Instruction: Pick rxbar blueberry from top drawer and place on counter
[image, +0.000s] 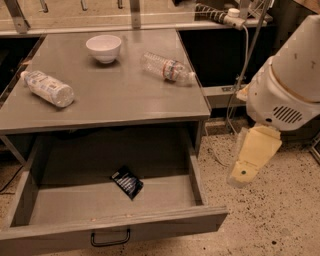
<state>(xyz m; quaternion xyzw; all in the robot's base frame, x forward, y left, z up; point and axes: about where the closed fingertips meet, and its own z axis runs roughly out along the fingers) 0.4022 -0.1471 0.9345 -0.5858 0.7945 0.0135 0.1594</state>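
The rxbar blueberry (127, 181), a small dark wrapper with white lines, lies flat on the floor of the open top drawer (60, 200), about mid-width. The drawer is pulled fully out below the grey counter (110, 95), with its black wire handle (110, 239) on the front panel. My gripper (251, 159), a cream-coloured part under the white arm housing (287, 90), hangs at the right, outside the drawer's right wall and above the floor. It holds nothing that I can see.
On the counter lie a white bowl (103, 47) at the back, a plastic bottle (48, 88) on its side at the left and another bottle (167, 67) on its side at the right. Cables and a power strip (232, 17) hang behind the right side. The floor is speckled.
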